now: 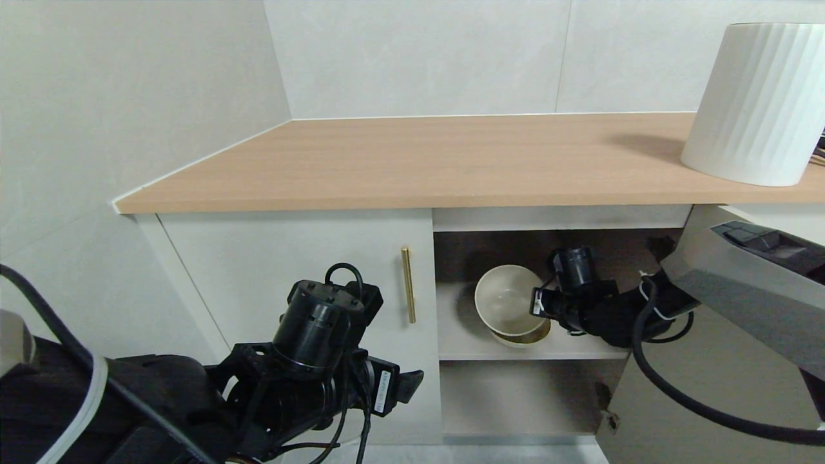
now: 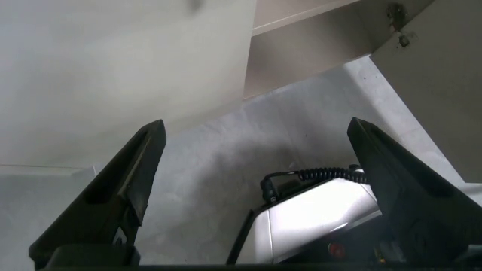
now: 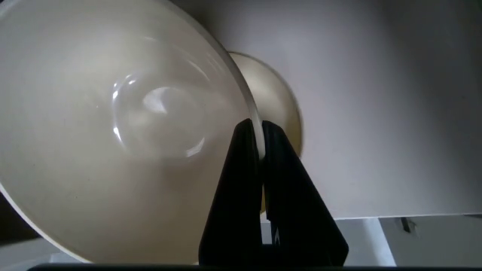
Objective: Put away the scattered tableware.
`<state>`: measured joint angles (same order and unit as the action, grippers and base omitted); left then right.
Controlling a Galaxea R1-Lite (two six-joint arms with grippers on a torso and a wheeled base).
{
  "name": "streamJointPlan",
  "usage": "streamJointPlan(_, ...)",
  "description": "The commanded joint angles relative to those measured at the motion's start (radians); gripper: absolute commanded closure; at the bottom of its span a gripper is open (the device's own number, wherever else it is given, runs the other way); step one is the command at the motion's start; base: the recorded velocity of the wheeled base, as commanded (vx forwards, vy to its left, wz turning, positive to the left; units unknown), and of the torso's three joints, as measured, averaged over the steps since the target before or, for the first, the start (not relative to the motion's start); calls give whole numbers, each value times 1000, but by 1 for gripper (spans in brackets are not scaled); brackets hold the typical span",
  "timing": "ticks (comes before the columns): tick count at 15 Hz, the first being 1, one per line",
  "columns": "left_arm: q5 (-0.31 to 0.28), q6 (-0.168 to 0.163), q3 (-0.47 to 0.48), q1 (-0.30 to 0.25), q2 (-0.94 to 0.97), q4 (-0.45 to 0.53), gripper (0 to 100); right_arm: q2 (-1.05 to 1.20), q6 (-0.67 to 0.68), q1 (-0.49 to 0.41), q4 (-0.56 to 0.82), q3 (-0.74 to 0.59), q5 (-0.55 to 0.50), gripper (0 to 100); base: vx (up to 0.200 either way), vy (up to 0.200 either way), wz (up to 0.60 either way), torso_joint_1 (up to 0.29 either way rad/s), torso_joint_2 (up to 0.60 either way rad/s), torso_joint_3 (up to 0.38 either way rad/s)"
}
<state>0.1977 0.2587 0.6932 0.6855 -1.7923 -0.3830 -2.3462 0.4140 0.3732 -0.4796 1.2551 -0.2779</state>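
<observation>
Bowl [image 1: 506, 299] in hand, my right gripper [image 1: 538, 309] reaches into the open right side of the cabinet, level with the upper shelf [image 1: 464, 341]. The right wrist view shows the two dark fingers [image 3: 245, 188] pinched narrow on the cream bowl's [image 3: 135, 128] rim, one inside and one outside. The bowl hangs steeply tilted, its mouth turned out toward the room.

Just below it a second, similar bowl [image 1: 525, 336] sits on the shelf. I cannot tell whether the two touch. From the wrist camera that second bowl [image 3: 282, 105] peeks out behind the held rim.

My left gripper [image 2: 256, 128] hangs low in front of the closed left door [image 1: 290, 258], fingers spread wide with nothing between them and grey floor [image 2: 226, 165] beneath. A slim gold handle [image 1: 408, 293] runs upright along that door's inner edge.

To the right, the open door [image 1: 709, 399] swings out toward me. Above, the wooden countertop [image 1: 451, 161] carries a tall white ribbed container [image 1: 760, 103] at its right end.
</observation>
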Motion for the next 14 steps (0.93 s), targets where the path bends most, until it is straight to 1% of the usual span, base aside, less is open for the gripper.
streamJointPlan(1, 0, 1, 0, 0, -2, -1, 0, -15, 0, -7, -1, 7, 0, 100, 0, 0, 0, 0, 0, 0)
streamJointPlan(12, 0, 1, 0, 0, -2, -1, 0, -27, -3, -13, -1, 4, -1, 100, 0, 0, 0, 0, 0, 0)
streamJointPlan(14, 0, 1, 0, 0, -2, -1, 0, -32, -21, -13, -1, 1, -1, 100, 0, 0, 0, 0, 0, 0)
